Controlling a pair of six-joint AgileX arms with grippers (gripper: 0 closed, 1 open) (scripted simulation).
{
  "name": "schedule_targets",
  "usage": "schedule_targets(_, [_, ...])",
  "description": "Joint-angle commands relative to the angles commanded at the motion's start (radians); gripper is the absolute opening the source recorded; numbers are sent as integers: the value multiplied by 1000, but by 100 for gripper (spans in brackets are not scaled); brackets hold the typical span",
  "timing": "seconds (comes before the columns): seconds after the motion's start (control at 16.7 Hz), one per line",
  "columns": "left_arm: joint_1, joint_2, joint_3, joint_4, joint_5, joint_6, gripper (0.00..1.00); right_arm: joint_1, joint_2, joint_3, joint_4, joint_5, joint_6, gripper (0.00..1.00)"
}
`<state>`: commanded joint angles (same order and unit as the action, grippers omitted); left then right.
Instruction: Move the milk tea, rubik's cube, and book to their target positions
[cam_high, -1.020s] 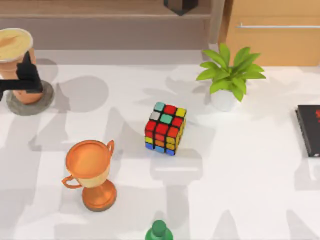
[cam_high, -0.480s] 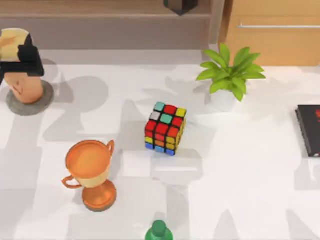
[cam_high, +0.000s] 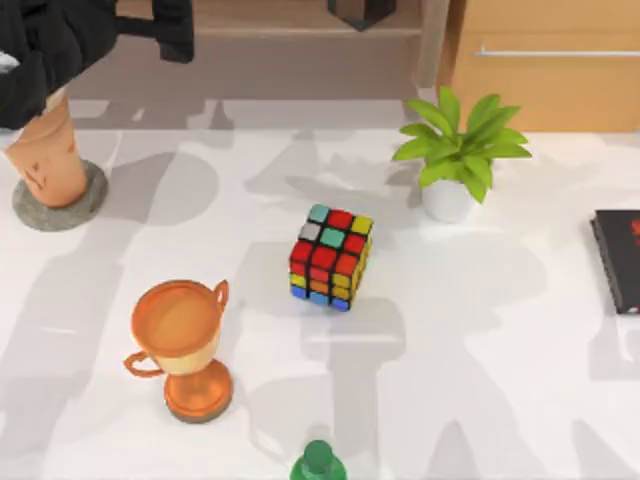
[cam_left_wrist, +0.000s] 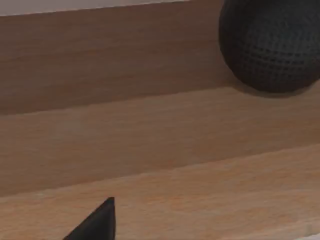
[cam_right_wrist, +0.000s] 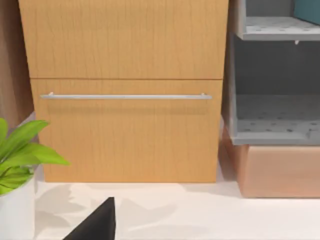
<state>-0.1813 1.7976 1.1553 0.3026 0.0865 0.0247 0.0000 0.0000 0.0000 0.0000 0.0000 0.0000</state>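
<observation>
Reaching over the far left corner of the bench (cam_high: 520, 380), my left arm crosses the top view's upper left edge, its black left hand (cam_high: 60, 40) raised above the milk tea (cam_high: 48, 160) and covering the cup's top. Whether this hand is clenched or released I cannot tell. The milk tea stands upright on a round grey coaster (cam_high: 88, 198) at the far left of the bench.

From the left wrist, a dark finger tip (cam_left_wrist: 97, 225) points toward pale wooden boards with a dimpled black ball (cam_left_wrist: 272, 42) resting on them.

At the middle of the bench sits the rubik's cube (cam_high: 330, 257), red face toward the near side, apart from everything else. An orange trophy (cam_high: 182, 345) stands near left, a potted plant (cam_high: 458, 150) far right, and a black book (cam_high: 618, 260) lies at the right edge.

From the right wrist, a wooden drawer front (cam_right_wrist: 125, 125) with a metal handle shows beside grey shelving (cam_right_wrist: 275, 90).
</observation>
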Motion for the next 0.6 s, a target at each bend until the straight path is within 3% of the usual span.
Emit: schedule_targets(0.6, [-332,382,809,-1229,-26,-164,100,0,0,0,0,0,0,100])
